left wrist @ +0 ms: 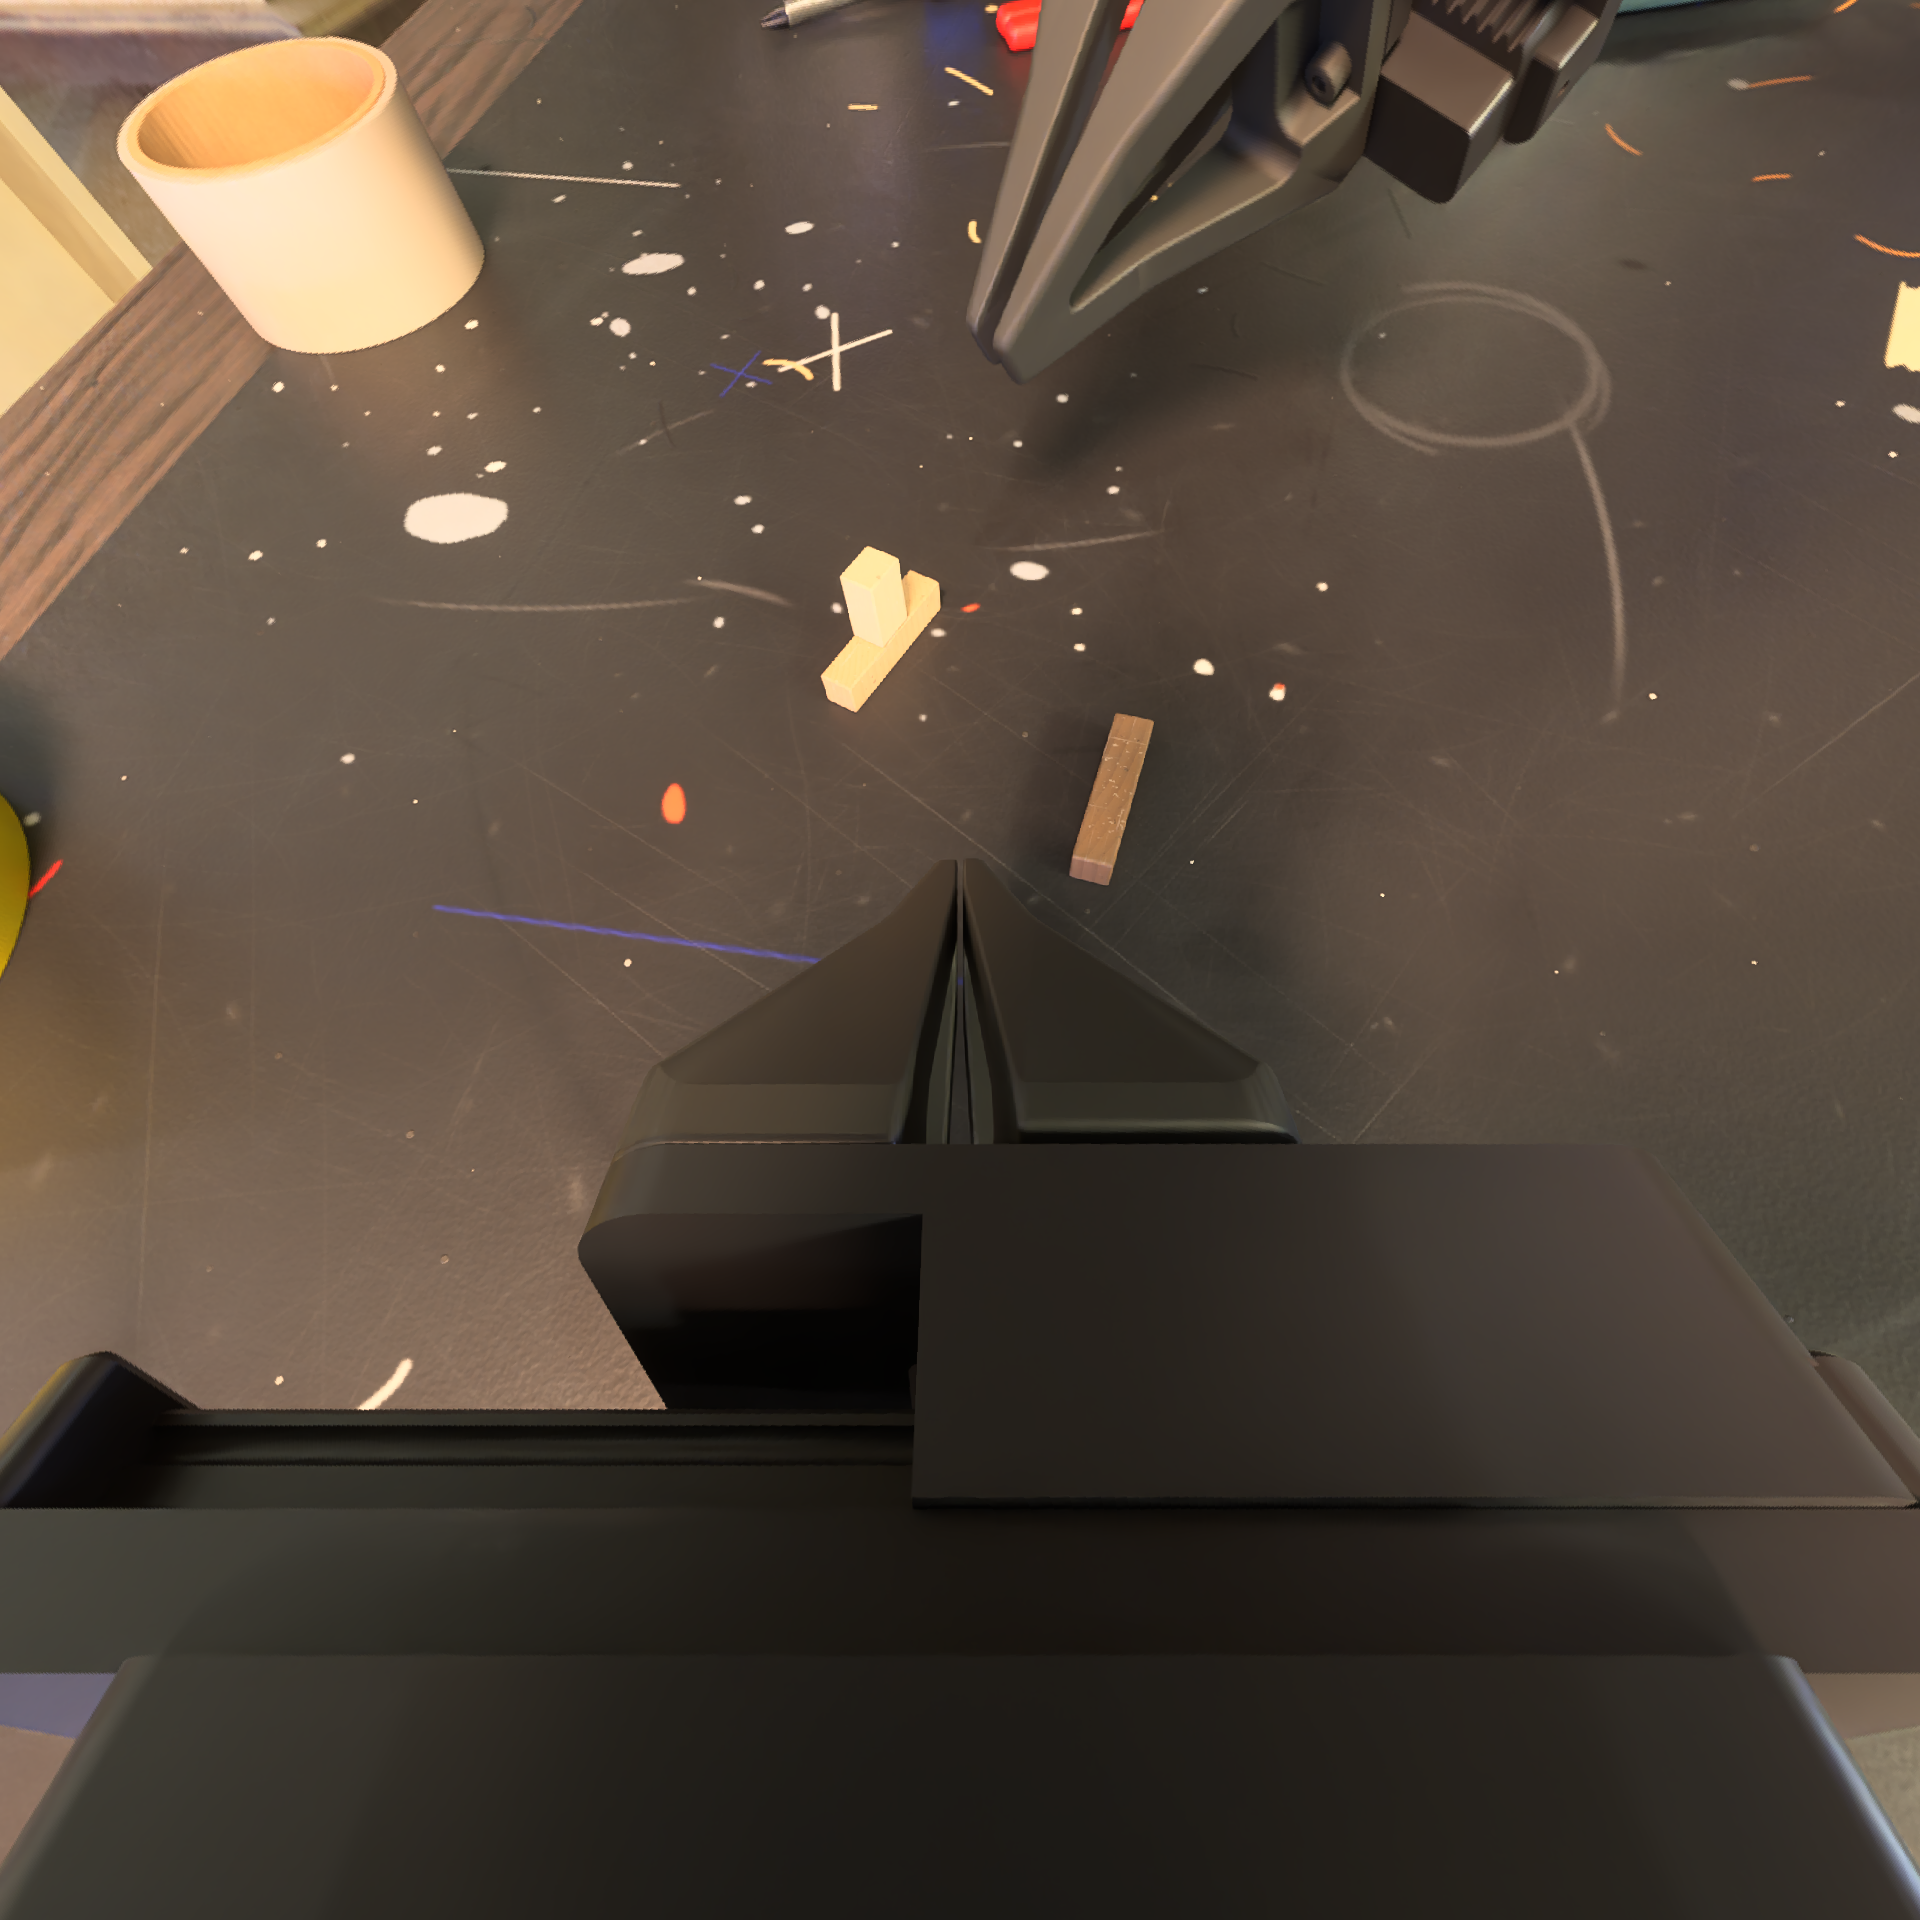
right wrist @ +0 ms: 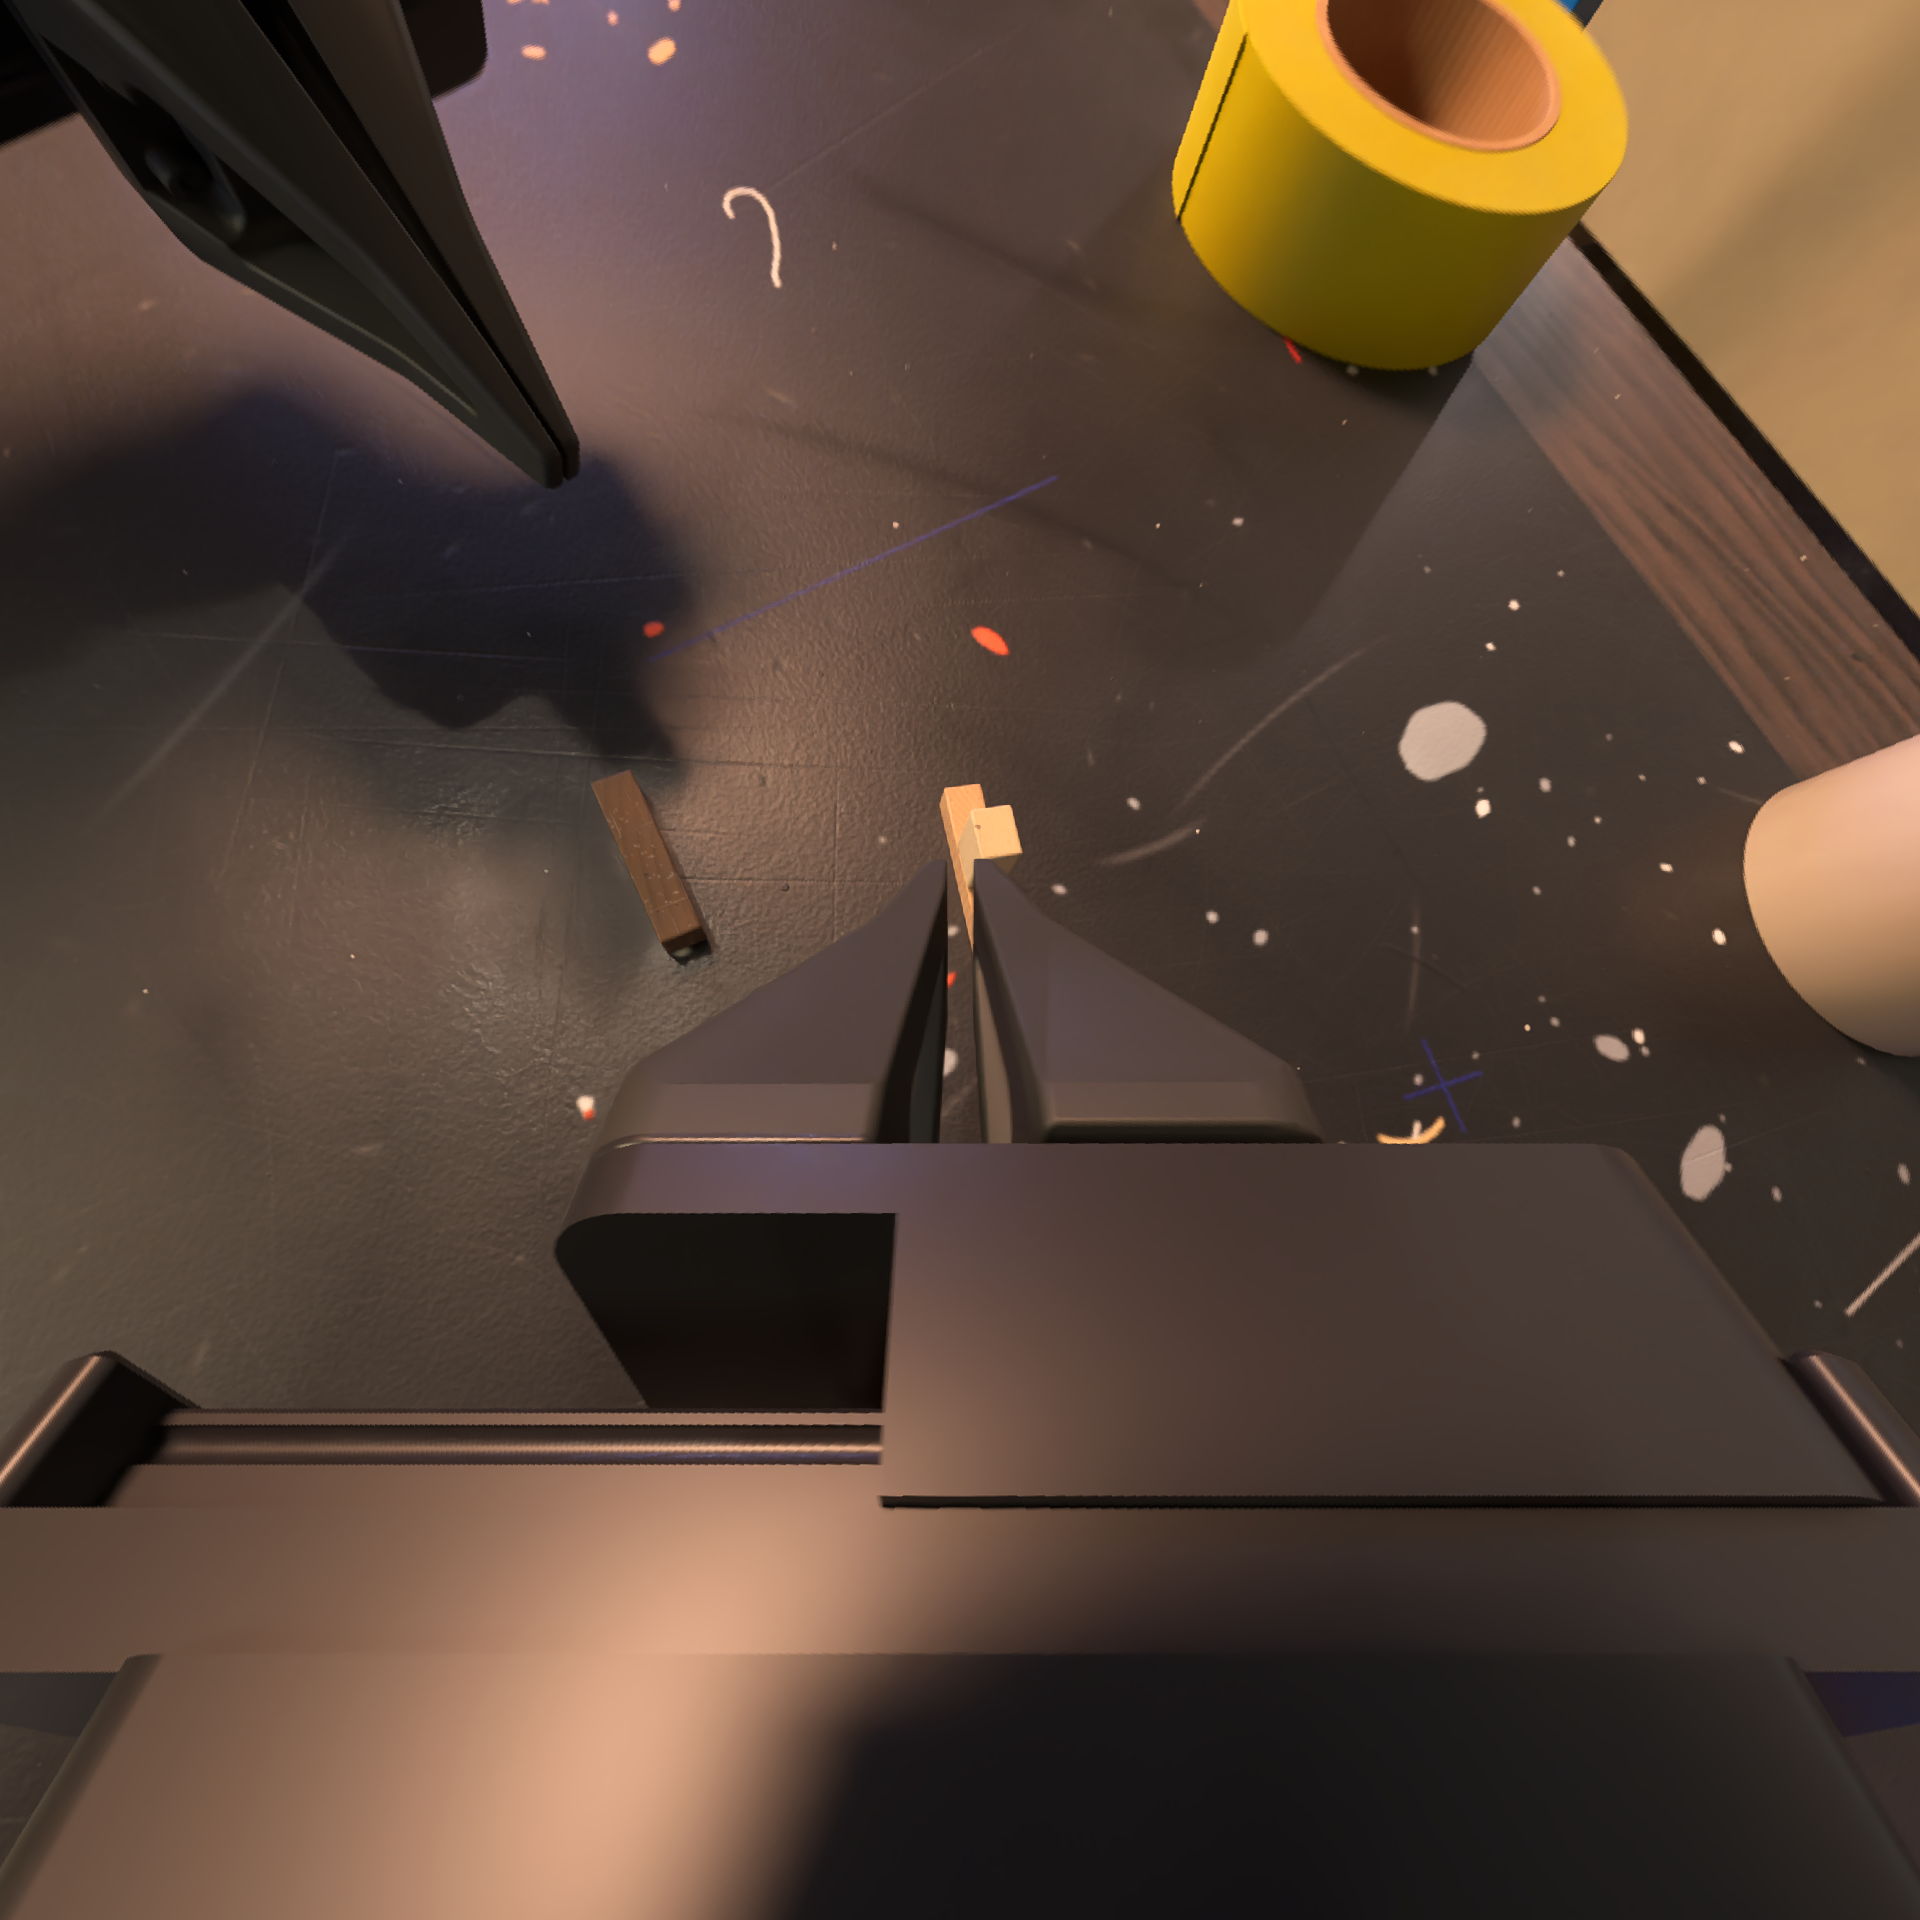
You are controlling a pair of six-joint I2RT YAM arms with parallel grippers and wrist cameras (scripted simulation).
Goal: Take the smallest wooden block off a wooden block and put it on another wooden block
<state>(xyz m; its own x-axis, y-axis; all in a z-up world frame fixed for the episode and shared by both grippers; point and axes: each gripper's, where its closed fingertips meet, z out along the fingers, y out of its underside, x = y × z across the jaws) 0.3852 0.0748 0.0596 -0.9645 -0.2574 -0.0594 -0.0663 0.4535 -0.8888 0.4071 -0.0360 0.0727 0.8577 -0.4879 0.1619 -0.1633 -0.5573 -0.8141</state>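
Note:
A small pale wooden block [left wrist: 871, 594] stands upright on a longer pale wooden block [left wrist: 878, 655] lying flat mid-table. A dark brown wooden block [left wrist: 1112, 798] lies flat to its right, apart from it. My left gripper [left wrist: 958, 868] is shut and empty, short of the blocks. My right gripper [left wrist: 997, 348] hangs above the table beyond them, slightly open. In the right wrist view the small block [right wrist: 995, 833] and the long pale block [right wrist: 961, 816] sit just past my right gripper [right wrist: 961, 883], partly hidden by it. The dark block [right wrist: 649, 860] is to the left, with the left gripper [right wrist: 561, 473] above it.
A cream roll [left wrist: 301, 197] stands at the far left by the wooden table edge [left wrist: 104, 416]; it also shows in the right wrist view [right wrist: 1839, 894]. A yellow tape roll [right wrist: 1392, 187] stands near the table edge [right wrist: 1745, 540]. The dark mat is paint-speckled.

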